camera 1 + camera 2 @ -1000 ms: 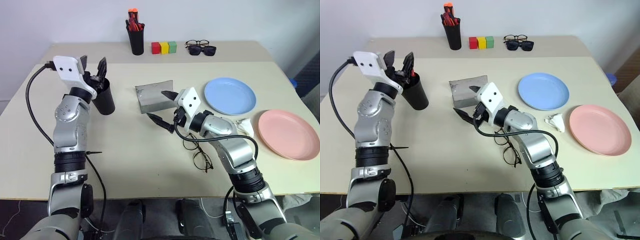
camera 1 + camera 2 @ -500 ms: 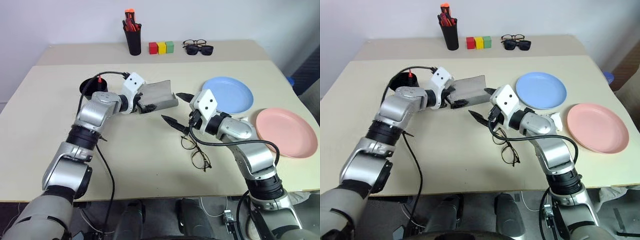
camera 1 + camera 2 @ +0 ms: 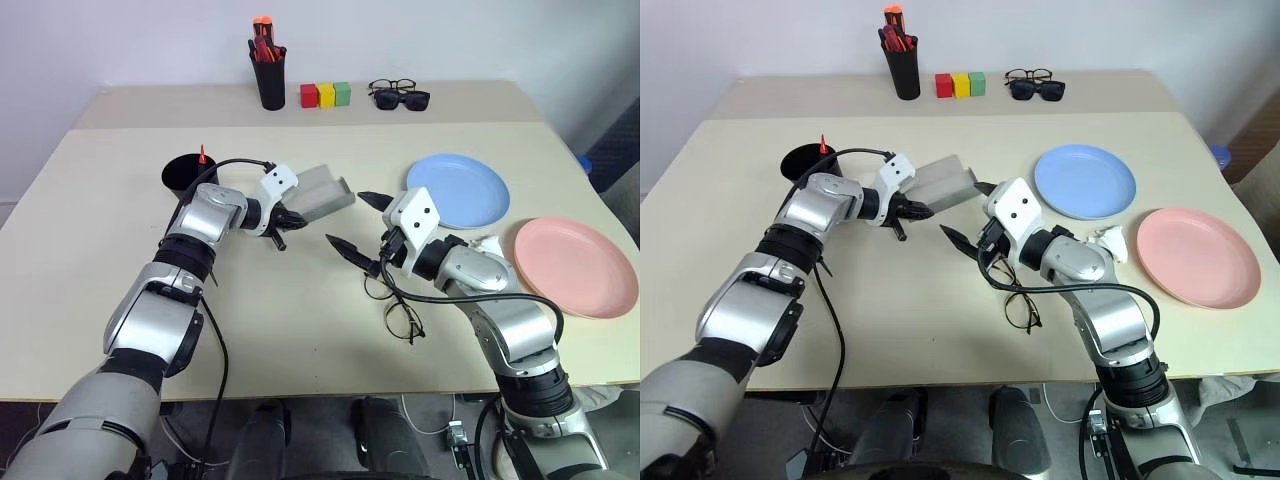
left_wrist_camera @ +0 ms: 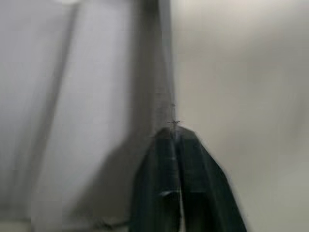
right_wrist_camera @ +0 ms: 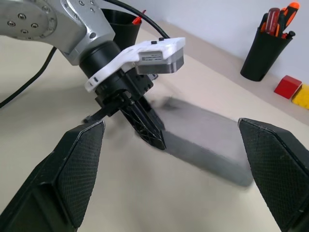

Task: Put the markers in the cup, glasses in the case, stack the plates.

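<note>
Grey rectangular hard spectacle case [image 3: 322,190] mid-desk [image 3: 300,330], long axis slanting from near-left to far-right. Left claw [image 3: 281,222] clenched, fingertips at case's near-left end. Right claw [image 3: 355,224] spread wide, empty, above thin black wire-rimmed round glasses [image 3: 392,303] lying just right of case.

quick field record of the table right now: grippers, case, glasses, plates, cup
left gripper: jaws shut, tips at the near-left end of the case
right gripper: jaws open, holding nothing, hanging over the table near the glasses
case: grey, on the table between the two grippers
glasses: on the table, outside the case
plates: blue plate and pink plate side by side, unstacked
cup: black, a red tip showing at its rim
</note>
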Controlling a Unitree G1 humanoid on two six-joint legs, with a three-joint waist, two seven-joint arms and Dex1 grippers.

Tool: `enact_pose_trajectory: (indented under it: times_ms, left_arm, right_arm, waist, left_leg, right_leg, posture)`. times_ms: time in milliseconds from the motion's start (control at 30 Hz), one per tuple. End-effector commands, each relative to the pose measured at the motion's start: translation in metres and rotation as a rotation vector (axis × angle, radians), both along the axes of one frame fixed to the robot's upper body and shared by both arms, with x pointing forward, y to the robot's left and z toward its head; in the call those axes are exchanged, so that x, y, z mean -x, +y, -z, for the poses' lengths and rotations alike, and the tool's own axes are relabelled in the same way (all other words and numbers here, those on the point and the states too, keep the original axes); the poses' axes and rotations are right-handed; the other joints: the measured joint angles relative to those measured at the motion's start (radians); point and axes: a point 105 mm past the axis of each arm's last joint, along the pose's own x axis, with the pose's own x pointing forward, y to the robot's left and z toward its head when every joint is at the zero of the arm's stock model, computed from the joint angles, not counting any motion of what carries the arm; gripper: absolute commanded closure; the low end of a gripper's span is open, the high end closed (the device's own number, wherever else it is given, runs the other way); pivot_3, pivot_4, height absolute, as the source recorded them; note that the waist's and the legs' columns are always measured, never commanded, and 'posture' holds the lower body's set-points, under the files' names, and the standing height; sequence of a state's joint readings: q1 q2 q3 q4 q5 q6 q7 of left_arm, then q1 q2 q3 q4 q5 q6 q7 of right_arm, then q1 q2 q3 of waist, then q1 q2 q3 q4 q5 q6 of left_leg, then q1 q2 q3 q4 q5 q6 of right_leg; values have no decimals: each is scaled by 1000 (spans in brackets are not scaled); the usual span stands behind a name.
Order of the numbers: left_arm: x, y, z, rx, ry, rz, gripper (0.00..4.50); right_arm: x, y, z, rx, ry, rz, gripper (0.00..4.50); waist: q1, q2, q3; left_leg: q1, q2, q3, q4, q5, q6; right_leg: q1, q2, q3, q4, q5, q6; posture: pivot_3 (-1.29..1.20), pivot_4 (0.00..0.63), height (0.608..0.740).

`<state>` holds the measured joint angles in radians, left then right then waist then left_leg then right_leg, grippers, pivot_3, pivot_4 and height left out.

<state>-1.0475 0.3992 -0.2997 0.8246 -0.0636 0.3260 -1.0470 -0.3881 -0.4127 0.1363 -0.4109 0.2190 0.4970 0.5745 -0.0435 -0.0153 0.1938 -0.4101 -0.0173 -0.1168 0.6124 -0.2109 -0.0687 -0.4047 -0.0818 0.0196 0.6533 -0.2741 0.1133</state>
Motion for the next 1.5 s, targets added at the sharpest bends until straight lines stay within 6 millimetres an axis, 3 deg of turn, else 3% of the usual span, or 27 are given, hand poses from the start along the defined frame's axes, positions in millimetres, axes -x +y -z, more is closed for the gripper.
enact_pose_trajectory:
  times_ms: [33,167,433,533,667,800,900,1167,1267,1500]
  left_arm:
    - [13,-3,-20,19,-112,159,4458]
    - [45,11,-15,-77,-152,379,4458]
    - [72,27,-2,-108,-24,422,4458]
    - [79,27,0,-86,3,440,3661]
    - [77,25,-2,-87,-54,436,1753]
    - [71,21,-21,-7,-140,369,1753]
    - [84,25,-31,23,-182,371,1753]
    - [124,29,-18,91,-147,294,1753]
    - [136,27,-10,115,-121,259,1699]
    - [144,26,-8,139,-107,193,1699]
  right_arm:
    - [4,-4,-13,5,-51,2,0]
    - [2,-25,-2,78,22,51,0]
    - [19,-73,24,136,324,135,0]
    - [28,-84,37,144,431,163,0]
    - [39,-84,48,158,513,161,0]
    - [39,-81,53,132,543,187,0]
    - [39,-83,59,133,575,219,0]
    - [39,-82,67,123,621,239,0]
    - [39,-82,69,128,642,245,874]
    - [39,-82,71,151,667,242,4464]
  waist:
    - [0,0,0]
    - [-1,0,0]
    - [10,0,0]
    - [8,0,0]
    - [2,0,0]
    - [2,0,0]
    - [0,0,0]
    - [3,1,0]
    - [5,1,0]
    - [5,0,0]
  left_leg:
    - [0,0,0,0,0,0]
    - [0,0,0,-1,0,0]
    - [0,0,0,1,-1,1]
    - [0,0,0,1,-1,1]
    - [0,1,0,1,-1,1]
    - [0,1,0,1,-1,1]
    - [0,1,0,1,-1,2]
    - [0,1,0,1,-1,2]
    - [0,1,0,1,-1,2]
    - [1,1,0,1,-1,2]
  right_leg:
    - [0,0,0,0,0,0]
    - [0,0,0,0,0,0]
    - [1,0,0,-1,0,0]
    - [1,0,0,0,0,0]
    - [1,0,0,0,0,0]
    - [1,0,0,0,0,0]
    - [1,0,0,0,0,0]
    - [1,0,1,-1,0,0]
    - [2,0,1,-1,0,0]
    - [2,0,1,-1,0,0]
  posture:
    - [0,150,740]
    - [0,150,740]
    - [0,150,740]
    - [0,150,740]
    - [0,150,740]
    - [0,150,740]
    - [0,150,740]
    - [0,150,740]
    - [0,150,740]
    - [0,150,740]
